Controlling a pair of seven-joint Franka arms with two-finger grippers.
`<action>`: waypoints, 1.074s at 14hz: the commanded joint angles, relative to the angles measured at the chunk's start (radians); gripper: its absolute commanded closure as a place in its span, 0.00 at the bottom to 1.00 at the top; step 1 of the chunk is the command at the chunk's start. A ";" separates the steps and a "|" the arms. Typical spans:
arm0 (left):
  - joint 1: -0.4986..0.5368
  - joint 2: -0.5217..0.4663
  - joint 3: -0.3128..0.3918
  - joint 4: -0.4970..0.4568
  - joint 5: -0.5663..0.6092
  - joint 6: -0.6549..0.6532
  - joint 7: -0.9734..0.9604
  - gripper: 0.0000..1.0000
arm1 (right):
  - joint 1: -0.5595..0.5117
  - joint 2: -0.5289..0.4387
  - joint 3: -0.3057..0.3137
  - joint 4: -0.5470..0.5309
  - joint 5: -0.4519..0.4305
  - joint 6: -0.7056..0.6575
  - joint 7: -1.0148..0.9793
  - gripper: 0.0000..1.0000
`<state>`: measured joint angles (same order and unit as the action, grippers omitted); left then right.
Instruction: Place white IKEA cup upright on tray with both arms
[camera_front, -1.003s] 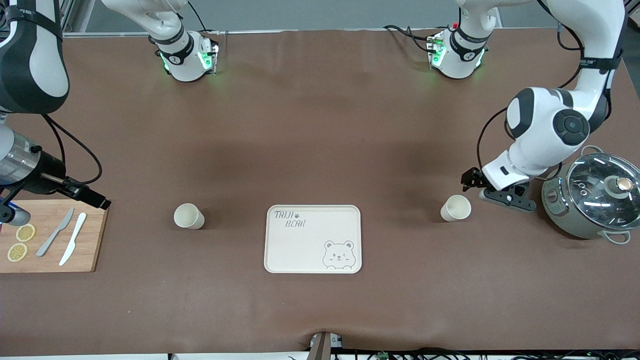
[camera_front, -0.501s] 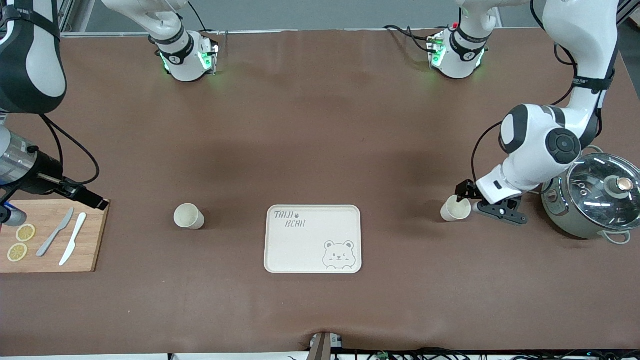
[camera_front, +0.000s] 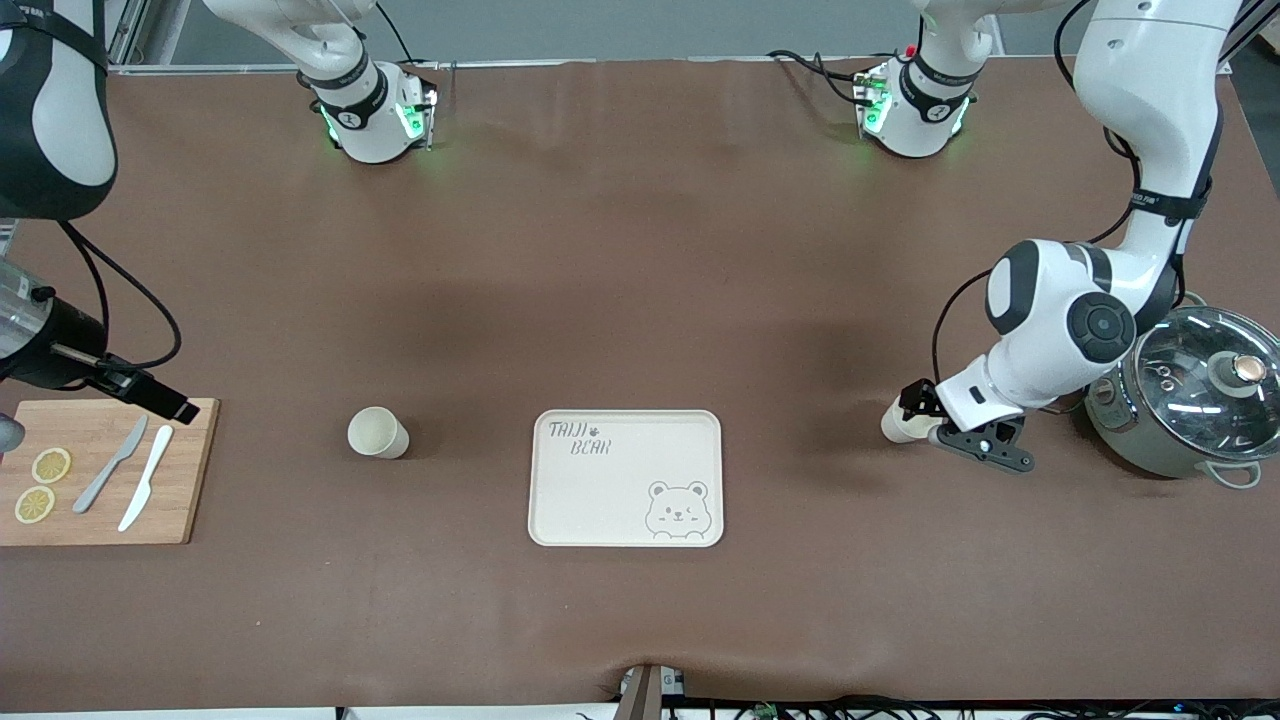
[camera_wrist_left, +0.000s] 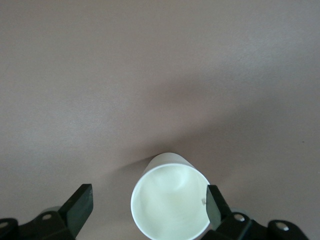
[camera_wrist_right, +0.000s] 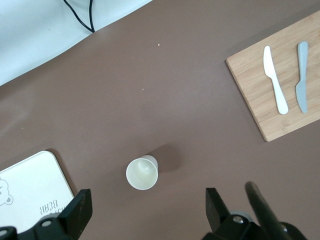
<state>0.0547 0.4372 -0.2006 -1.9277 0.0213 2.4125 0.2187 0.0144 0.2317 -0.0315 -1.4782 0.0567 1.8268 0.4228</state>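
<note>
Two white cups stand upright on the brown table, one on each side of the cream tray (camera_front: 625, 500). One cup (camera_front: 377, 433) is toward the right arm's end and shows in the right wrist view (camera_wrist_right: 143, 173). The other cup (camera_front: 893, 428) is toward the left arm's end. My left gripper (camera_front: 922, 418) is open and above this cup (camera_wrist_left: 170, 200). One finger (camera_wrist_left: 215, 205) is over the rim and the other finger (camera_wrist_left: 80, 207) stands apart. My right gripper (camera_front: 165, 402) is open (camera_wrist_right: 147, 212), empty, high over the table beside the cutting board.
A wooden cutting board (camera_front: 180, 470) with two knives (camera_front: 130, 475) and lemon slices (camera_front: 40, 485) lies at the right arm's end. A grey pot with a glass lid (camera_front: 1190, 395) stands at the left arm's end, close to the left arm's wrist.
My left gripper has come down and moved toward the tray, so that its fingers now stand above the cup. My right gripper has drifted slightly toward the table's end.
</note>
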 joint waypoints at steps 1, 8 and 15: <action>0.002 0.028 0.000 0.027 0.025 0.005 -0.010 0.00 | -0.016 0.000 0.016 0.035 -0.034 -0.044 0.004 0.00; 0.045 0.041 0.009 0.018 0.028 0.011 0.008 0.00 | 0.068 0.001 0.019 0.067 -0.098 -0.044 0.004 0.00; 0.042 0.052 0.009 -0.036 0.026 0.106 0.007 0.00 | 0.235 -0.044 0.019 0.171 -0.103 -0.190 0.007 0.00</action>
<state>0.0980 0.4953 -0.1913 -1.9510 0.0261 2.4997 0.2258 0.1915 0.2227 -0.0072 -1.3747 -0.0249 1.7330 0.4221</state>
